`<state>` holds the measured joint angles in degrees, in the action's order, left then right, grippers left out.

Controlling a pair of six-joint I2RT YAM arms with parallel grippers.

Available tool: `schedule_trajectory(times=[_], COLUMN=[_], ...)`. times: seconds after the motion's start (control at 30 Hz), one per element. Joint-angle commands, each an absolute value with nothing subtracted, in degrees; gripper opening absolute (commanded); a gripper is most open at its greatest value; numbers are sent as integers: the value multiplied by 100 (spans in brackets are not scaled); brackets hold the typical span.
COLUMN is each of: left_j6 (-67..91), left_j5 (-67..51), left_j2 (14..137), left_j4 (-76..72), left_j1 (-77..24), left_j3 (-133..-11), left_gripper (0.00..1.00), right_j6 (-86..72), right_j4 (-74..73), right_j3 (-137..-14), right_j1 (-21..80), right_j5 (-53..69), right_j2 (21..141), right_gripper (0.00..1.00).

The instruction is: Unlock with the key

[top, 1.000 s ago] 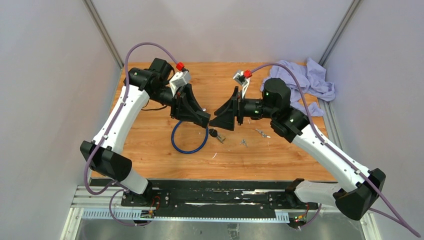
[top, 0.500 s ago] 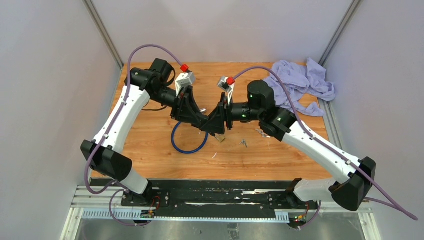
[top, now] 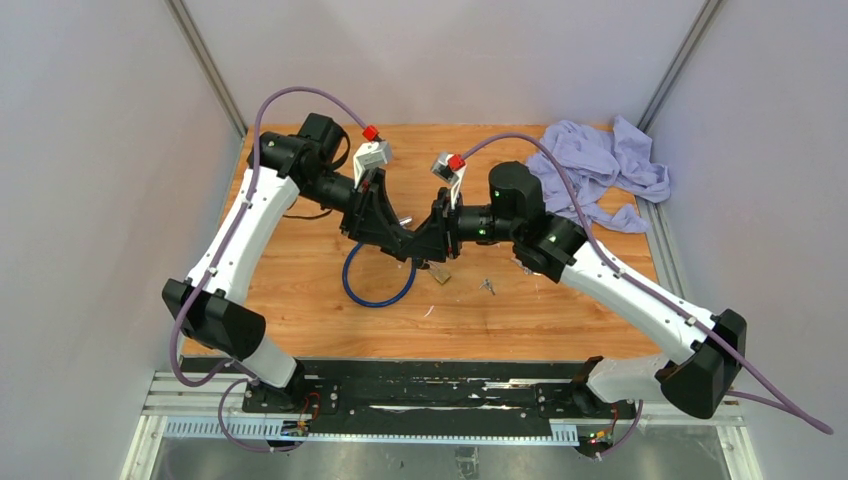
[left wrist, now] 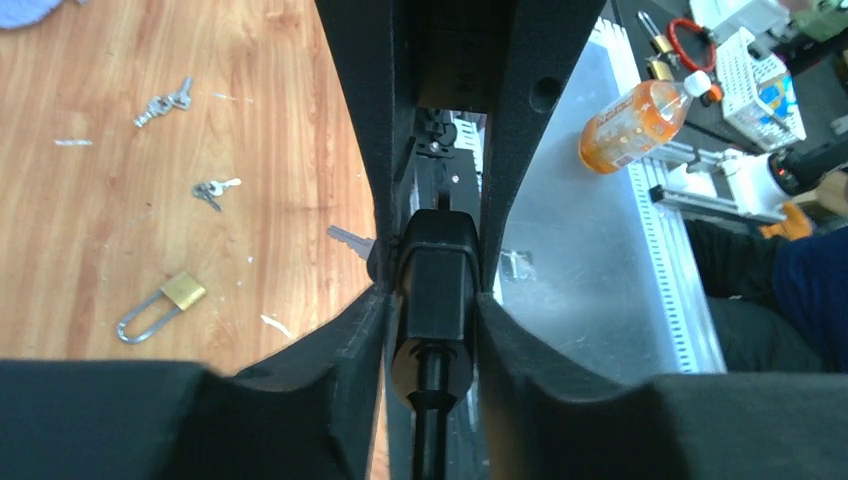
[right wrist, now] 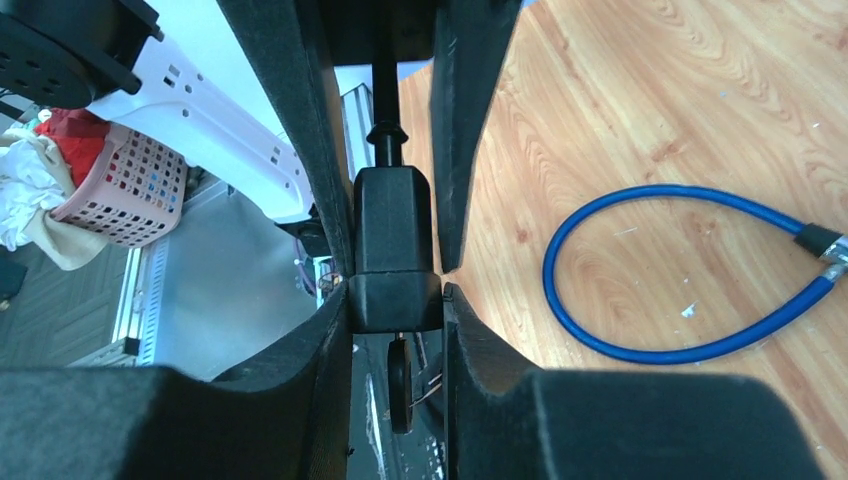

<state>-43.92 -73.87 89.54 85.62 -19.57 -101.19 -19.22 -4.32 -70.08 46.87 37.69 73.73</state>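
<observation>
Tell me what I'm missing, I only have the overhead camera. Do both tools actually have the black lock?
Observer: Not quite. In the left wrist view, the left tool is opening around the black lock.
Operator: And the right one?
Observer: Its wrist view shows the right tool pressing the same lock from the opposite end.
Operator: Where's the key?
Observer: A silver key pokes out beside the lock, behind the right tool's finger.

Left pincer (top: 402, 242) and right pincer (top: 434, 238) meet tip-to-tip by the blue cable lock (top: 380, 304).
</observation>
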Motion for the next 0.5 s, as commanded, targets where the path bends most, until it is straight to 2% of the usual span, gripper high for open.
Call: schedule_trajectory(times=[0.0,0.03,0.07,0.27,0.47], left_j6=[-4344,-4326,-4296,-4298,-5201], left_j5=[-7813,-7821,-7842,-7664,-6561], left_j2=[9048,9088,9146,9418,9225], left_j4=[8343,8346,8341,8324,8306], left_j1=[-1959,-1952,-1933,-1672,-1448], left_j3=[-10345,-10368,-10401,-10653,-10477], left_gripper=[47,62,97,98,98], right_j6=[-2110,-2170,-2241,-2764,-2844], right_j4=[-142,-139,-137,78,20], right_j3=[-6952,-6937,-6916,-6619,-6509], right_j1=[4839,4836,4816,4502,4289], right_j5=[3437,3348,3296,3398,3529], right_j2=[7277,7282,7289,7304,7251], right_gripper=[1,1,1,1,1])
